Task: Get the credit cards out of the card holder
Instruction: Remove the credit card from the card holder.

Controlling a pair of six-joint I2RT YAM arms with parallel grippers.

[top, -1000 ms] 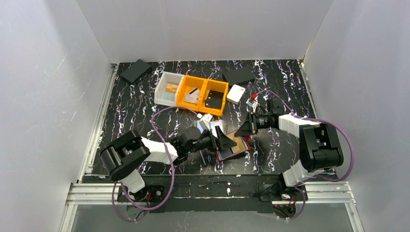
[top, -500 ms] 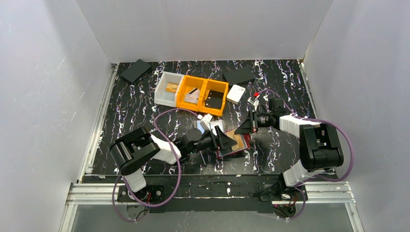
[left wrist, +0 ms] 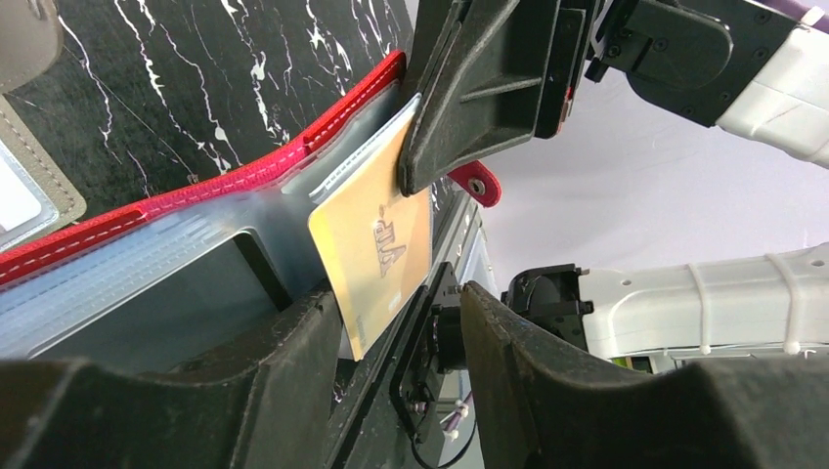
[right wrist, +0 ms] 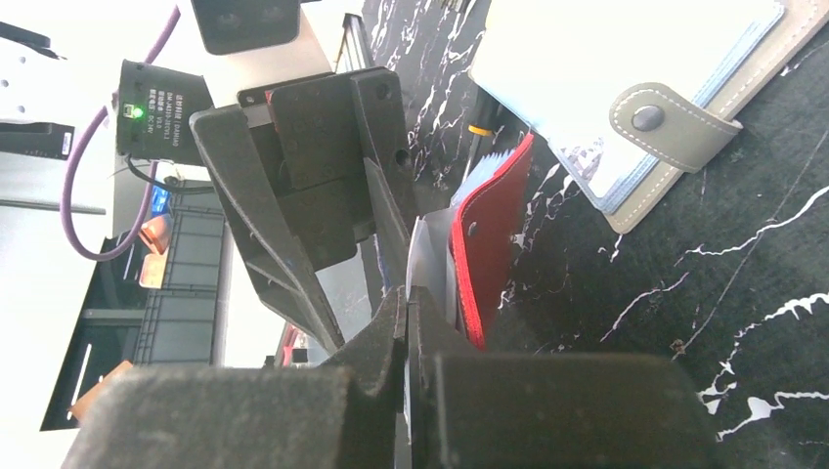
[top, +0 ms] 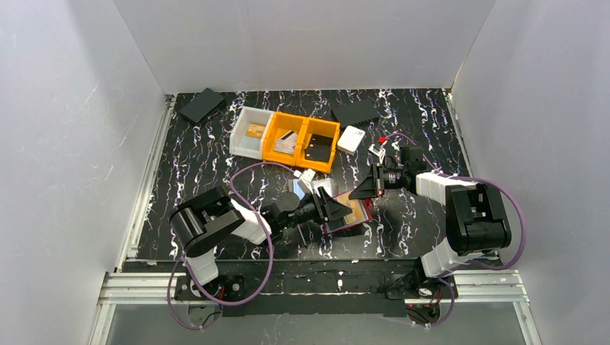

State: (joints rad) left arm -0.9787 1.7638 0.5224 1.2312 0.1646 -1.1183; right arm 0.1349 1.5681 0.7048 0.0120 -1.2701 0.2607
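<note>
Gold card pokes out of the red holder, long axis pointing straight between my left fingers, which are apart, nothing gripped yet. Meanwhile my right fingers are clenched on the holder's far edge.

Orange credit card half out of clear sleeve, red card holder open.

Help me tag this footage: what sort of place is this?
Probably a robot test cell: plain white panel walls box in a black, white-veined tabletop; two white-and-black robot arms stand at its near edge; square orange plastic bins sit behind them.
</note>
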